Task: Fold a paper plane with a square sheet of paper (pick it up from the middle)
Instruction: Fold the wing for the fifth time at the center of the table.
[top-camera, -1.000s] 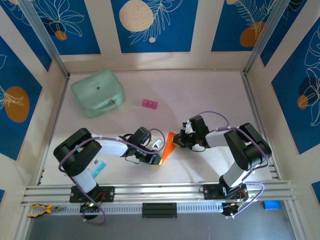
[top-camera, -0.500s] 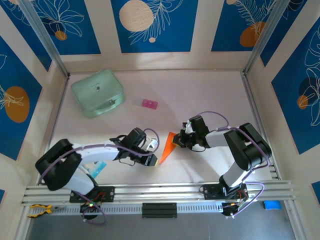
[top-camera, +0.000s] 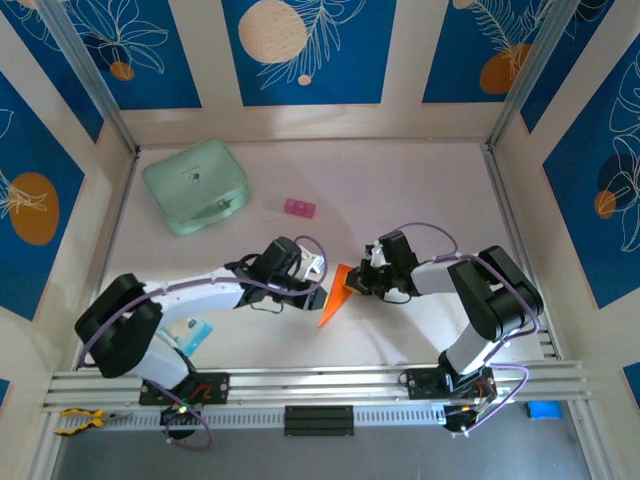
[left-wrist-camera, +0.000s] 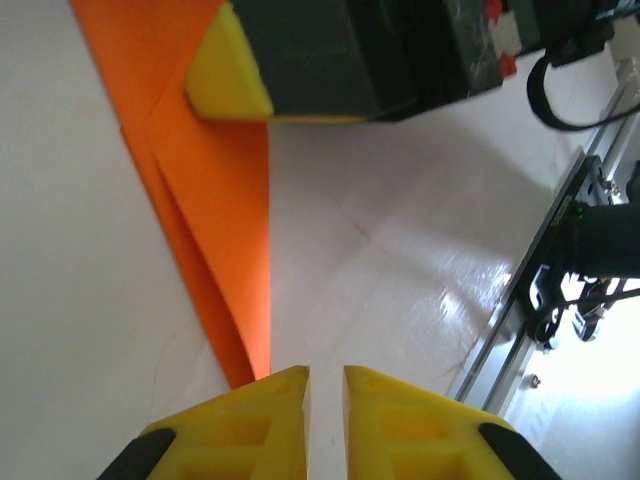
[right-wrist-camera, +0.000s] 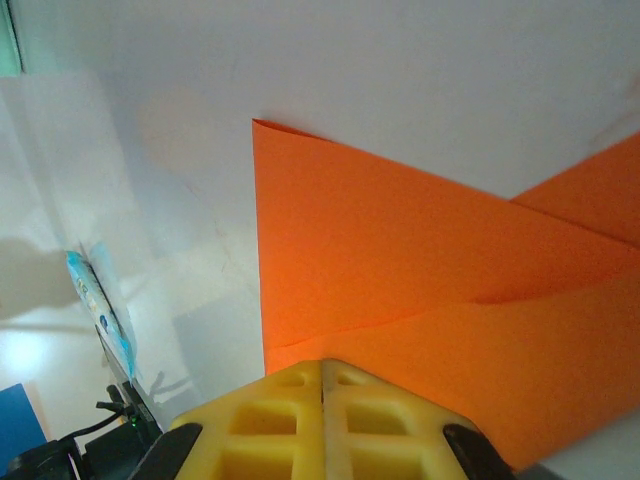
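The orange sheet of paper (top-camera: 335, 293) lies on the white table, folded into a narrow pointed shape with creases, its tip toward the near edge. My right gripper (top-camera: 358, 284) is shut, and its closed tips (right-wrist-camera: 322, 368) rest on the paper's (right-wrist-camera: 400, 260) wide end. My left gripper (top-camera: 316, 277) sits just left of the paper. Its yellow fingertips (left-wrist-camera: 270, 400) stand a narrow gap apart over bare table, right beside the paper's (left-wrist-camera: 215, 200) tip, with nothing between them. The right gripper's yellow finger (left-wrist-camera: 228, 72) shows at the top of the left wrist view.
A mint-green case (top-camera: 195, 185) stands at the back left. A small pink block (top-camera: 299, 208) lies behind the grippers. A blue and white packet (top-camera: 197, 332) lies by the left arm's base. The aluminium rail (top-camera: 320, 385) runs along the near edge.
My left gripper has come off the paper's near tip, moved back alongside its left edge, and parted its fingers slightly. The right gripper has stayed on the paper.
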